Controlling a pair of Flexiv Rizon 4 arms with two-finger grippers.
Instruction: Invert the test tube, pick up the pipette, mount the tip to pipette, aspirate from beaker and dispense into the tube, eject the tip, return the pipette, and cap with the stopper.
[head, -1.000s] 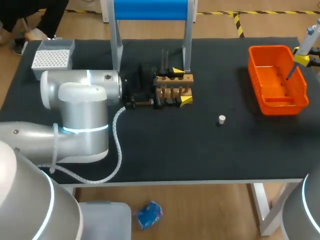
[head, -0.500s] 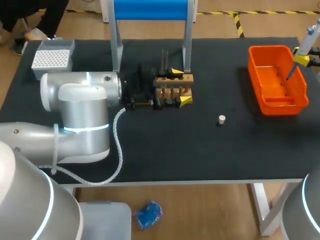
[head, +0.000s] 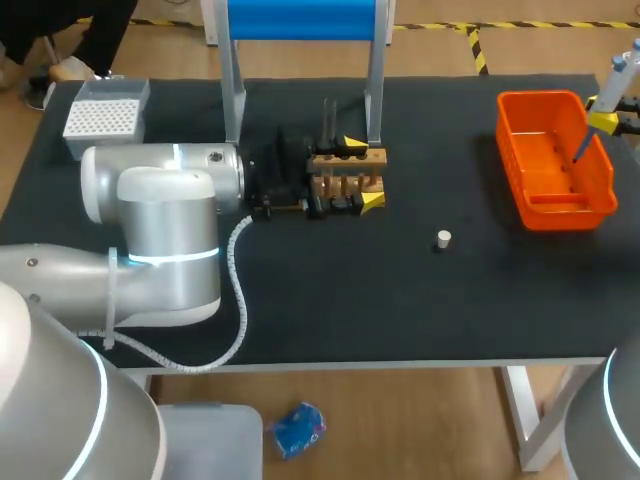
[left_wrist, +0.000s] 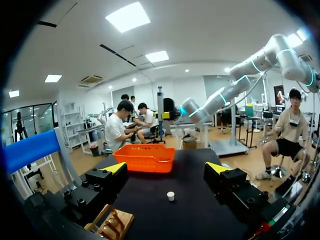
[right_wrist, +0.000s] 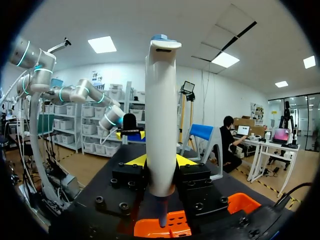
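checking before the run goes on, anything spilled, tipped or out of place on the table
Nothing stands out. The wooden rack stands upright, the small white stopper sits alone on the mat, and the right pincer holds the pipette over the orange bin. No spill shows.

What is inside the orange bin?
The orange bin looks empty on its visible floor; the pipette, held by the right gripper, hangs over it, hiding one spot.

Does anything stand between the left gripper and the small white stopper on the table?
Nothing visible does. In the left wrist view the stopper lies ahead of the left gripper, with only bare black table between them. The orange bin stands beyond it.
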